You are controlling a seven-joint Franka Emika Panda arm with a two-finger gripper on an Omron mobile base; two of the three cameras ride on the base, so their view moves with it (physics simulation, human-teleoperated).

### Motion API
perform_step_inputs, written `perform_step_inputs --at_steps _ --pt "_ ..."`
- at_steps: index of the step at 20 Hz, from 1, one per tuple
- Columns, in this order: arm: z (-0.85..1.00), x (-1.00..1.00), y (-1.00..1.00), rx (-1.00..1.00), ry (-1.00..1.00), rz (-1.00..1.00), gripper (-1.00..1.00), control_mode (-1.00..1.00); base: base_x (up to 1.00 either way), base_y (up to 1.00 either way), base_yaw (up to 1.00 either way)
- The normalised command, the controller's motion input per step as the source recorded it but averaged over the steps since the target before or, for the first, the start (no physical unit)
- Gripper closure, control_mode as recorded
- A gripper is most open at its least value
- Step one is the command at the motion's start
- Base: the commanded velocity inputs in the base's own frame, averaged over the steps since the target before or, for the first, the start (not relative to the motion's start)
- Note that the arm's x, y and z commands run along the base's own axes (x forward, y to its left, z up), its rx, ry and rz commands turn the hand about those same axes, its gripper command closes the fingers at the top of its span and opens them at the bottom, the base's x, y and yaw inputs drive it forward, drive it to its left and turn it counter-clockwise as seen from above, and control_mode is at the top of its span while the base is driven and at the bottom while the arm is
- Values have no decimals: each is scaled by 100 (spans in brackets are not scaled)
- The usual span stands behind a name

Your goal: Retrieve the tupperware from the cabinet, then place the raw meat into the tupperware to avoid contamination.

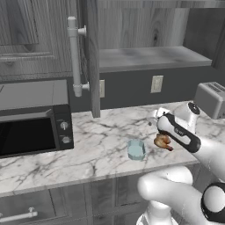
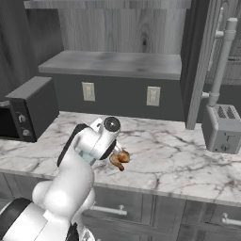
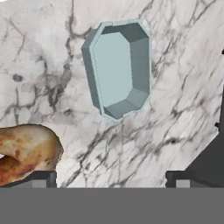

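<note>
Tupperware [image 3: 117,69], small pale teal opaque tub, tapered sides, empty, sitting on the marble table [image 1: 101,149], lumpy brown-orange raw meat [image 3: 24,151] just beside it, tool [image 3: 111,177] wide open above, holding nothing

The tupperware [image 1: 136,149] is a small pale teal-blue opaque tub with tapered sides, standing upright and open-topped on the marble counter, near its front edge. In the hand view it [image 3: 117,69] looks eight-sided, with nothing inside. The raw meat [image 1: 162,141] is a lumpy brown-orange piece lying on the counter just beside the tub, not touching it. The cabinet [image 1: 149,33], dark grey wood-grain, hangs above with its door swung open, showing 1 grey shelf.
</note>
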Motion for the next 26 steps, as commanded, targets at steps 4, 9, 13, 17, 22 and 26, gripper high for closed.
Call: perform_step_inputs --at_steps 4,9,13,17,22,26 --pt "-13 15 -43 -22 12 4 -100 -100 0 0 0" --pt "-33 10 -40 -19 15 0 -100 -100 0 0 0" --pt "-43 8 -7 -18 9 -1 -100 -100 0 0 0" --pt "-21 2 0 -6 5 0 -100 -100 0 0 0" --pt "-12 0 -5 -1 4 1 -100 -100 0 0 0" --pt "-20 -3 0 0 15 0 -100 -100 0 0 0"
